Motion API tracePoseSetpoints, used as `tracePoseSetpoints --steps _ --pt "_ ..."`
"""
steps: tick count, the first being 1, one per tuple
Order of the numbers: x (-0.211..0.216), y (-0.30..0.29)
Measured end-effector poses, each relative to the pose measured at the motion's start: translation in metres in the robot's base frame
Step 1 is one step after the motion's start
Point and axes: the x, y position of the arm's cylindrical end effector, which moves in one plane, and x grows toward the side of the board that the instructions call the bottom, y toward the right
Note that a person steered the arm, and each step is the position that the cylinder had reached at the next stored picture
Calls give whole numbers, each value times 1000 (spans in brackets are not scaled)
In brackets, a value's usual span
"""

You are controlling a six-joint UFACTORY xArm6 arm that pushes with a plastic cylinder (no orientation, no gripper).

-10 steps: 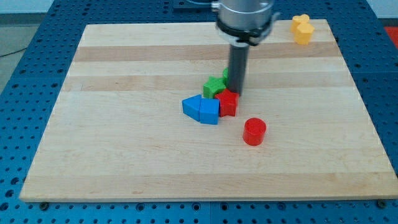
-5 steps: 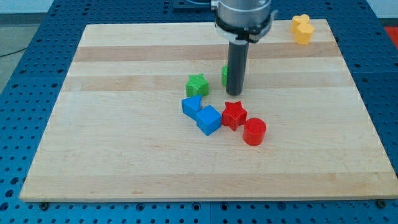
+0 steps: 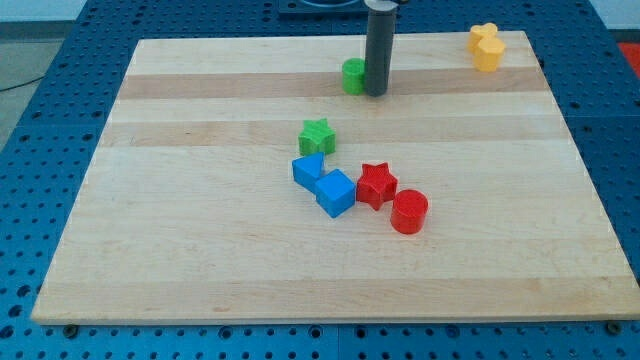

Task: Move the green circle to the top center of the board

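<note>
The green circle [image 3: 353, 76] lies near the top centre of the wooden board [image 3: 200, 250]. My tip [image 3: 376, 94] rests on the board right against the circle's right side, and the rod hides part of it. A green star [image 3: 317, 135] lies below, near the board's middle.
Two blue blocks [image 3: 308, 169] [image 3: 336, 192] sit together near the middle. A red star [image 3: 376, 184] and a red cylinder [image 3: 409, 211] lie to their right. A yellow block [image 3: 486, 46] sits at the top right corner.
My tip moved up the view, pushing the green circle from the middle to the top centre. Earlier the cluster spread apart: green star went left, red star right.
</note>
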Motion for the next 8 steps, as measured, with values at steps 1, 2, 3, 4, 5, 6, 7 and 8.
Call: tracePoseSetpoints --steps 1,2,3,4,5,6,7,8 --pt "-25 -28" --pt "-35 -49" --pt "-13 -51" --pt "1 -65" --pt "-13 -85" --pt "-23 -98" --pt "-36 -99" --pt "-54 -85"
